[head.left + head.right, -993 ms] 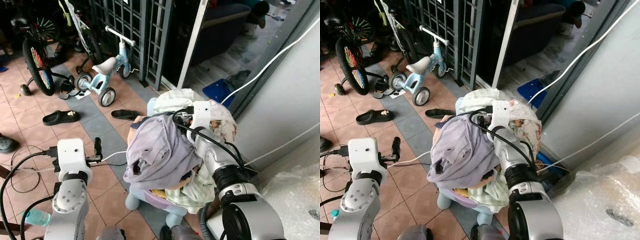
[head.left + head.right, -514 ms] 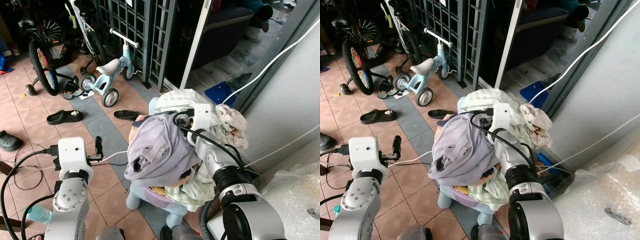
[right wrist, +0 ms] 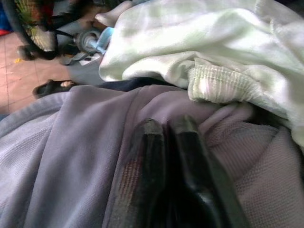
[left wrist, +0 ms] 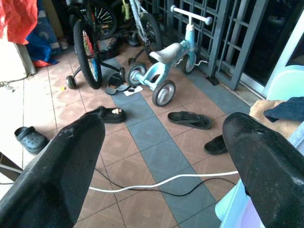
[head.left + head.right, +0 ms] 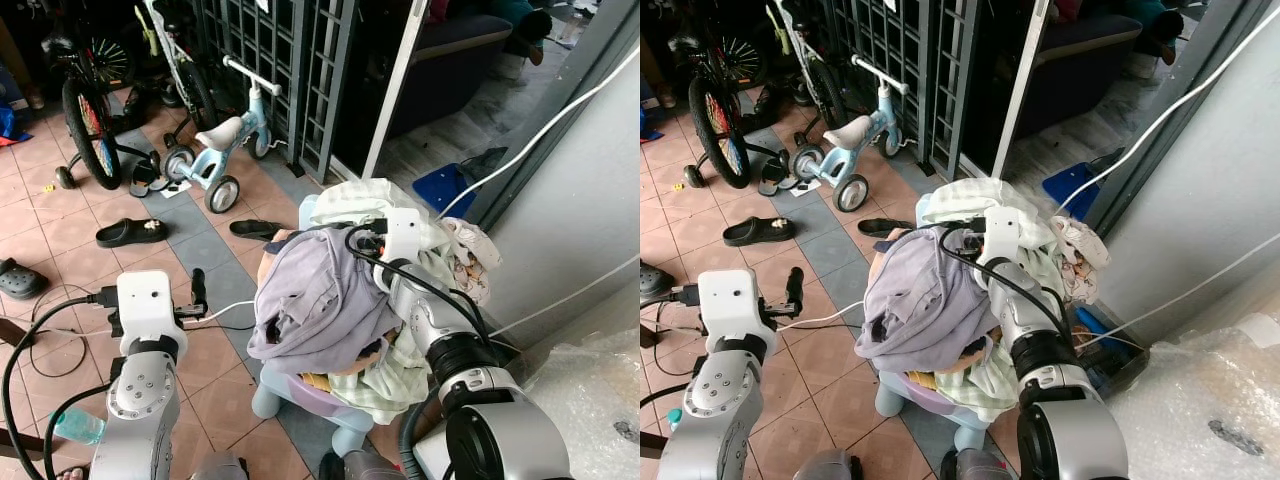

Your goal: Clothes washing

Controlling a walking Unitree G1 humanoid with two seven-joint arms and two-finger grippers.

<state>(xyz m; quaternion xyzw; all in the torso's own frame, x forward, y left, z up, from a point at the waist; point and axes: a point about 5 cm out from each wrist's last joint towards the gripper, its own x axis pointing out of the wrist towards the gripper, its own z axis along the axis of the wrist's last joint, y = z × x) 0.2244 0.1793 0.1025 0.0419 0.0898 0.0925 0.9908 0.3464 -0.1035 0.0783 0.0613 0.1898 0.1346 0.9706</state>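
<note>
Setting: tiled porch floor (image 5: 60,215) of brown and grey squares, a barred gate (image 5: 265,60) at twelve o'clock, a grey wall (image 5: 580,220) at three o'clock.

Right claw (image 3: 166,142): fingers pressed together, tips resting on the lavender shirt (image 5: 320,300); whether a fold is caught between them I cannot tell. It sits at the top of the pile, at the centre of the eye views.

Left claw (image 4: 161,156): fingers spread wide, nothing between them, held over the floor at nine o'clock of the pile, apart from the clothes.

Step in hand (judgement): gathering laundry, the right claw closing onto the shirt for a lift.

Next move (judgement): a sure pinch of the fabric, then a rise high enough to free the shirt without dragging its neighbours.

Container: pale blue basket (image 5: 300,395), only the lower rim and feet visible, heaped over its edge.

Contents:
- lavender shirt, draped across the front, facing seven o'clock;
- pale green cloth (image 5: 350,200), on the far side at twelve o'clock, touching the shirt;
- white patterned cloth (image 5: 470,260), hanging off at three o'clock;
- pale striped cloth (image 5: 395,375), spilling low at five o'clock.

Surroundings:
- blue tricycle (image 5: 215,150) at eleven o'clock;
- bicycle (image 5: 90,110) at ten o'clock;
- black sandals (image 5: 125,232) on the tiles;
- white cable (image 4: 156,183) across the floor.
</note>
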